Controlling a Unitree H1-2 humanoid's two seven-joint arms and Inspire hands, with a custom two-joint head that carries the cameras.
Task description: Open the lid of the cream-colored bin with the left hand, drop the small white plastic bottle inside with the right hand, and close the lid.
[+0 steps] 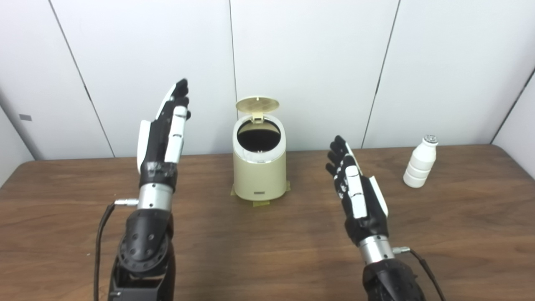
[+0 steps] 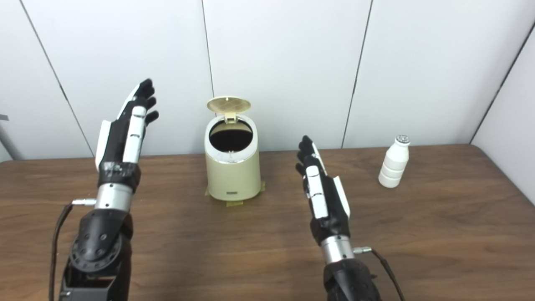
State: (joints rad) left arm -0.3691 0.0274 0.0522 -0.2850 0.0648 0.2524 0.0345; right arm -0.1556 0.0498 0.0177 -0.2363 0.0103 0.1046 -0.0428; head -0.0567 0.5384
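- Nearest to me are my two black-and-white arms rising from the near edge over the brown wood-grain table [image 1: 267,259].
- My left hand [image 1: 165,133] is raised to the left of the bin, fingers straight and a little apart, holding nothing and touching nothing.
- My right hand [image 1: 355,184] hangs low over the table, right of the bin, fingers stretched out and slightly spread, empty as well.
- Between the hands, toward the far side, stands the cream-coloured round plastic bin [image 1: 259,171]; its round lid [image 1: 257,104] is already tipped up and back on its hinge, and the dark mouth is clear.
- Bits of yellowish tape [image 1: 261,203] show at its base, so I judge it won't slide.
- My target, the small white ribbed plastic bottle [image 1: 420,164] with a silvery cap, stands upright on the far right, well apart from the bin and beyond my right hand.
- I expect it to be light, stiff and rather slick, and easy to tip over with a careless nudge.
- I'd wrap my fingers around the ribbed middle, where the grooves give purchase, rather than at the narrow neck.
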